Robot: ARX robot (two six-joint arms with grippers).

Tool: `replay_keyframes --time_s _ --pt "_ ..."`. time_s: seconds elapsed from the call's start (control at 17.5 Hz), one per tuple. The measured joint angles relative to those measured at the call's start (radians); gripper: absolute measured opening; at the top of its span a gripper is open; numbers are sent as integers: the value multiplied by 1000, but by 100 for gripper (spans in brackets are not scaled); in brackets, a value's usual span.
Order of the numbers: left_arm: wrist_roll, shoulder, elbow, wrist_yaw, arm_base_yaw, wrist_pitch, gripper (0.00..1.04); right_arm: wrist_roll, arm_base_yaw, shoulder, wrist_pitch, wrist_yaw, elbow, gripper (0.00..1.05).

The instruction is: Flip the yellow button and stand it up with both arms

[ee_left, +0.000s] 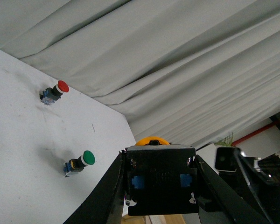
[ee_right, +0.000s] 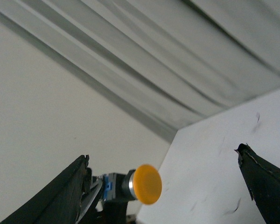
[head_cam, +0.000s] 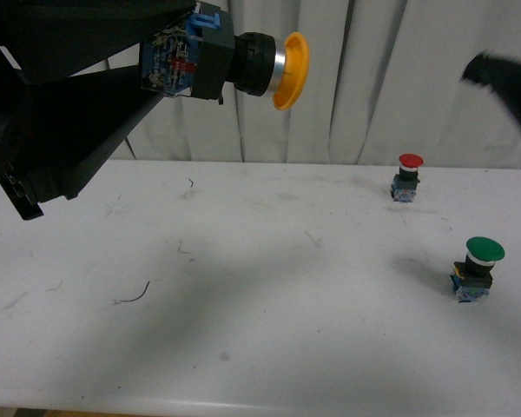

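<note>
- We see our left gripper point(head_cam: 167, 62) clamped on the yellow button point(head_cam: 247, 62) by its blue-black base, high above the table point(head_cam: 243, 330) at 11 o'clock, cap facing 3 o'clock
- Our right gripper point(ee_right: 162, 154) hangs with its fingers spread wide apart
- The red button point(head_cam: 408, 176) and green button point(head_cam: 478, 268) stand upright at 3 and 4 o'clock

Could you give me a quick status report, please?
Left gripper shut on yellow button, aloft, cap sideways. Right gripper open, empty. Red button, green button upright on table, aside.
</note>
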Motion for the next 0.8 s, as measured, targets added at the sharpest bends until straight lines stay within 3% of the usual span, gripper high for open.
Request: replay_keyframes --time_s 0.57,0.63,0.74,0.8 --pt "0 19 2 -3 -10 19 36 372 31 112 -3 -17 1 98" --pt "-1 24 2 -3 -14 25 36 558 66 160 -4 1 52 98" --pt "0 11 2 -3 -9 6 36 562 244 217 0 -20 118 98" --pt "0 5 2 -2 -7 1 36 539 261 235 -5 -29 126 98"
